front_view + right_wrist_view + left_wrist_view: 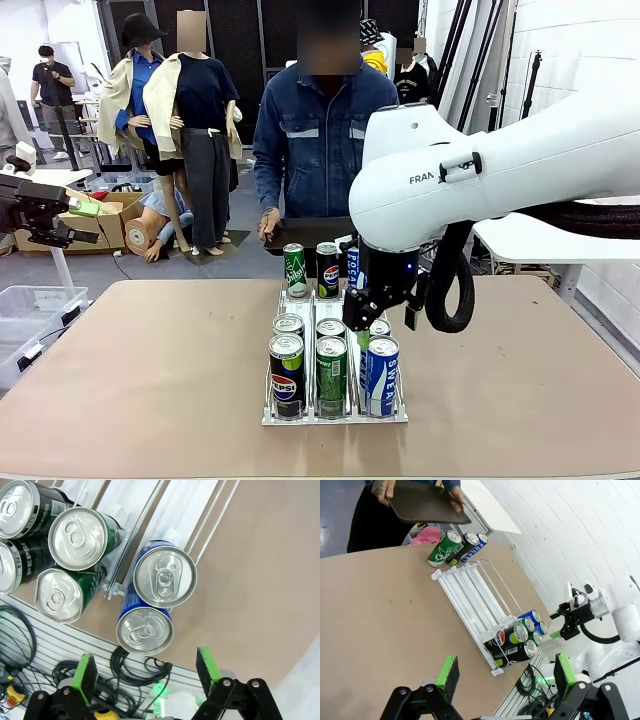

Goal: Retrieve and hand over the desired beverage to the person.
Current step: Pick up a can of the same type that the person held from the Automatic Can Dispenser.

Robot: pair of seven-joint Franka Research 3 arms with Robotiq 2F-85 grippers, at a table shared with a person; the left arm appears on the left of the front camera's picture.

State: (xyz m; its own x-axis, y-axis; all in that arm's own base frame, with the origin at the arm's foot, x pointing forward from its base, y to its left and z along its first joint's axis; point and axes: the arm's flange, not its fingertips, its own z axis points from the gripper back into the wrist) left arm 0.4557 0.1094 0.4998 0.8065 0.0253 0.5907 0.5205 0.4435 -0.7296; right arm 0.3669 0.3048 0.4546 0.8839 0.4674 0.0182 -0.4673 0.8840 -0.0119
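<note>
The right claw (362,312) hangs over the white wire rack (335,415) with its jaws apart and nothing between them; in the right wrist view its green pads (85,672) stand wide, and neither touches a can. Just ahead of those pads stands a blue can (145,630), top up; a second blue can (165,577) stands touching it, farther from the pads in the same lane. To one side of the claw stand two green cans (80,537); past those stand black Pepsi cans (17,510). Beyond the right claw, at the rack's far end, three more cans (295,270) stand in a row; the one on the right is partly hidden by the arm. Farther beyond, across the table (150,380), stands the person (315,140) in a blue denim jacket, holding a dark tray (305,232) level at the table's far edge. Which drink is wanted I cannot tell.

The left claw (507,672) is empty, its jaws spread wide, well apart from the rack; ahead of it lie the six near cans (517,635), then the bare lanes, then the far three; the tray is beyond those.
</note>
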